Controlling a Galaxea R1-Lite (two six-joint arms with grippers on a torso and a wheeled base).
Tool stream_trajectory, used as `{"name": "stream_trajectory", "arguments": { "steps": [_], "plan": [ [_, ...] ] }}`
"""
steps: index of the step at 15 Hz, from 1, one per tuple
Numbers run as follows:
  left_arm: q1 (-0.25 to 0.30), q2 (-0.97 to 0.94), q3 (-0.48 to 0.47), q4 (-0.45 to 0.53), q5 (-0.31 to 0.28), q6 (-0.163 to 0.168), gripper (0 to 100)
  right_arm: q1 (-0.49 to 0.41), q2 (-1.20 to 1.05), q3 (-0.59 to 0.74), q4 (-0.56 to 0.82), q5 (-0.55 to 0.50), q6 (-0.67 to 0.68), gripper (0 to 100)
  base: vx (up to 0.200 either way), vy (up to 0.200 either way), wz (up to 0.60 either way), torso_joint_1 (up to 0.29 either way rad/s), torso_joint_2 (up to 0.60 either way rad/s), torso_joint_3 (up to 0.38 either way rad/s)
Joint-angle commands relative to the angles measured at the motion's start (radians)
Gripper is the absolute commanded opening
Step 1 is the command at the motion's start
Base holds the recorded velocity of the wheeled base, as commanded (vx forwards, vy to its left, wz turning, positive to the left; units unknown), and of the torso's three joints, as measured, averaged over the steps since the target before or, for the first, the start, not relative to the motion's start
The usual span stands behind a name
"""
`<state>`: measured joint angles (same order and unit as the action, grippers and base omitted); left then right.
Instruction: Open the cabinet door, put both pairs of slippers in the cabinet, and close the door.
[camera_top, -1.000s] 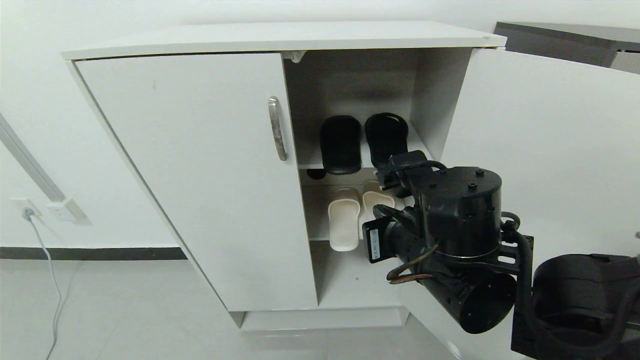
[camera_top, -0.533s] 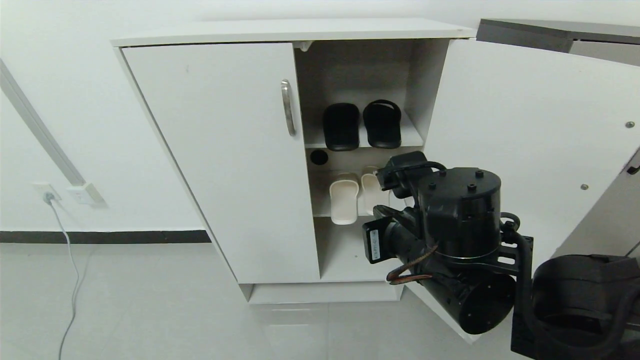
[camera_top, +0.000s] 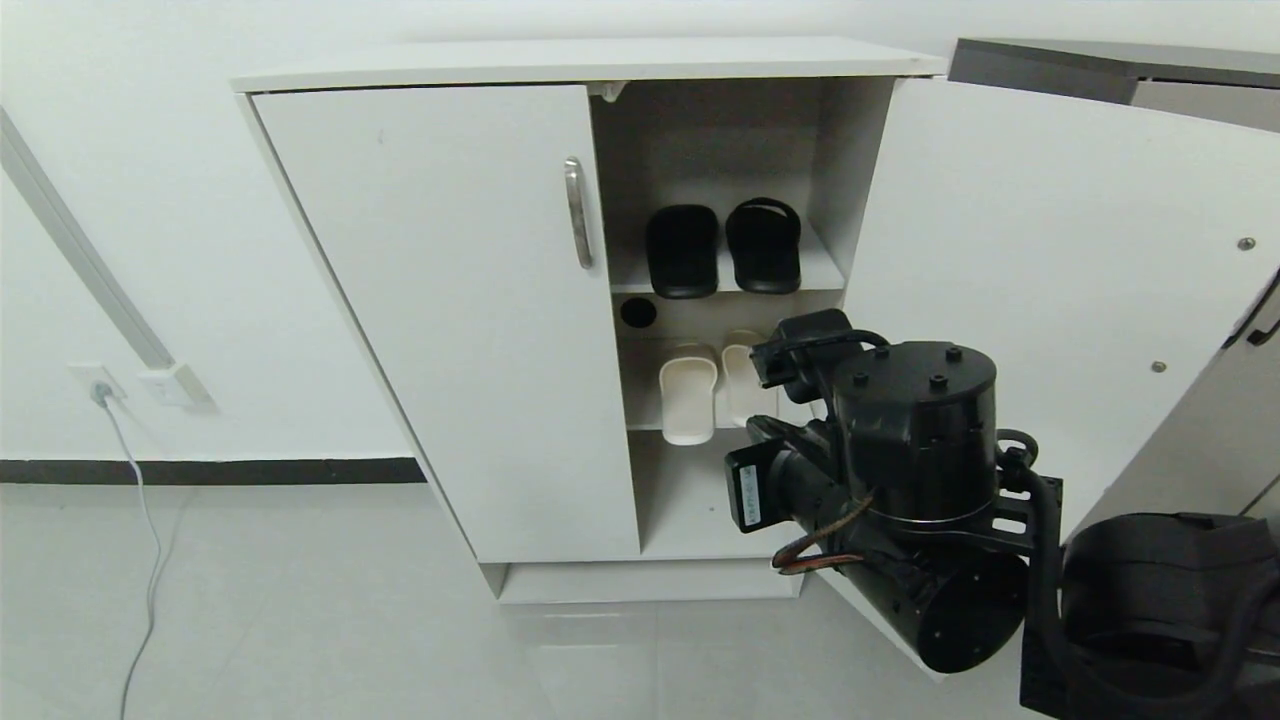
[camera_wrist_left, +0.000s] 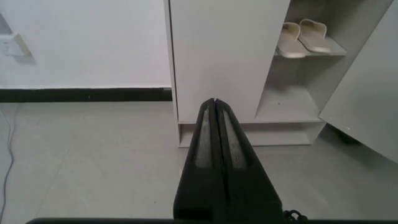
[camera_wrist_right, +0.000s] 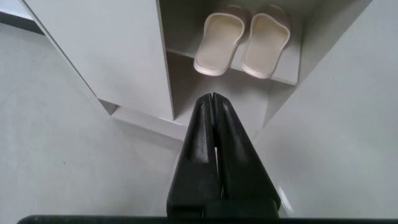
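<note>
The whole robot has drawn back from the cabinet (camera_top: 450, 300); black slippers (camera_top: 682, 250) and cream slippers (camera_top: 688, 395) stay on its shelves. Left tool (camera_wrist_left: 214, 104) and right tool (camera_wrist_right: 213, 99) face it, closed and empty.

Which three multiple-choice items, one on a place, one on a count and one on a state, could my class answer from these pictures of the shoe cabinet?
1. Where are the black slippers?
A. On the floor.
B. On the shelf above the cream slippers.
C. On a chair.

2. How many slippers lie inside the cabinet?
A. Two.
B. Six.
C. Four.

3. What state is the cabinet's right door in?
A. Swung open.
B. Shut.
C. Taken off.

Answers:
1 B, since the black pair lies on the upper shelf with the cream pair one shelf below.
2 C, since two black and two cream slippers are there.
3 A, since the door stands swung out and leaves the shelves in plain sight.
</note>
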<state>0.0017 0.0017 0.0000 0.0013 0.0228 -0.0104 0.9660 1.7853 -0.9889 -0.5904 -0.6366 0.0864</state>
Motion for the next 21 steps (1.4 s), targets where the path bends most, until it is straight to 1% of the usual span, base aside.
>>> {"name": "stream_trajectory", "arguments": {
  "steps": [1, 8, 9, 12, 15, 21],
  "plan": [
    [0.000, 0.000, 0.000, 0.000, 0.000, 0.000, 0, 0.000, 0.002, 0.001, 0.000, 0.000, 0.000, 0, 0.000, 0.000, 0.00, 0.000, 0.00, 0.000],
    [0.000, 0.000, 0.000, 0.000, 0.000, 0.000, 0, 0.004, 0.000, -0.002, 0.000, 0.003, 0.001, 0, 0.000, 0.000, 0.00, 0.000, 0.00, 0.000],
    [0.000, 0.000, 0.000, 0.000, 0.000, 0.000, 0, 0.004, -0.001, -0.002, 0.000, 0.003, 0.001, 0, 0.000, 0.000, 0.00, 0.007, -0.15, -0.188],
    [0.000, 0.000, 0.000, 0.000, 0.000, 0.000, 0, 0.004, 0.000, 0.000, 0.000, 0.003, 0.001, 0, 0.000, 0.000, 0.00, 0.012, -0.20, -0.334],
    [0.000, 0.000, 0.000, 0.000, 0.000, 0.000, 0, 0.004, 0.000, 0.000, 0.000, 0.003, 0.001, 0, 0.000, 0.000, 0.00, 0.041, -0.53, -0.373],
    [0.000, 0.000, 0.000, 0.000, 0.000, 0.000, 0, 0.004, -0.001, 0.000, 0.000, 0.002, 0.001, 0, 0.000, 0.000, 0.00, 0.119, -0.47, -0.347]
  ]
}}
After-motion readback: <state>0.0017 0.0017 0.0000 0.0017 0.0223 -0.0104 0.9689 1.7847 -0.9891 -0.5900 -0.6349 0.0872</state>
